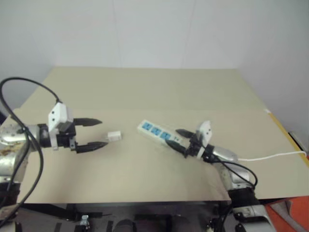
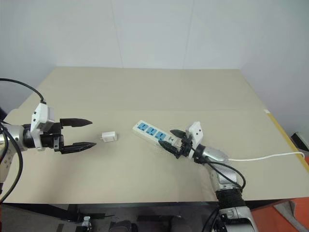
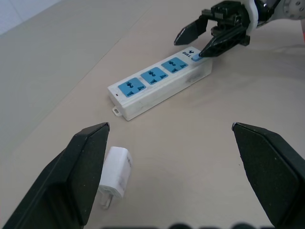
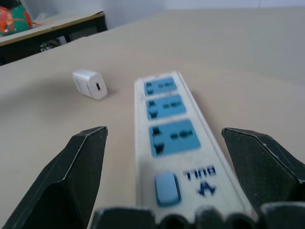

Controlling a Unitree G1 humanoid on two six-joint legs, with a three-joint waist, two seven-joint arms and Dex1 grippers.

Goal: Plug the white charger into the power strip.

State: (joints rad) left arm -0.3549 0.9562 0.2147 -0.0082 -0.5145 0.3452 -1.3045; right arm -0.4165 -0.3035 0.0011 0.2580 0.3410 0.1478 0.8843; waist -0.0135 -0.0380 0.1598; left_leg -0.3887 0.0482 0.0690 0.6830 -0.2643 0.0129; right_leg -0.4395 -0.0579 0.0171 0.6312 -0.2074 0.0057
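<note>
At left of the head views: left gripper (image 1: pixel 98 133) held level above the table (image 1: pixel 145 87), fingers spread wide, nothing between them, tips aimed toward the middle; just right of those tips, left of centre: white charger (image 1: pixel 114 136) lying on its side on the tabletop, untouched, prongs not in any socket; right of that, close but apart: power strip (image 1: pixel 155 131) set on a slant, running down toward lower right, three blue socket faces all empty, small blue switch (image 4: pixel 167 188) at its near end; at that switch end, right of centre: right gripper (image 2: pixel 173 139) low over the table, fingers spread wide and straddling the end of the strip, gripping nothing; farther right: thin white cord (image 1: pixel 270 155) trailing off to the frame edge. Judged progress: nothing done so far; left to do: pick up charger, turn prongs downward, line up over a socket, press home, likely with strip steadied at its end.
</note>
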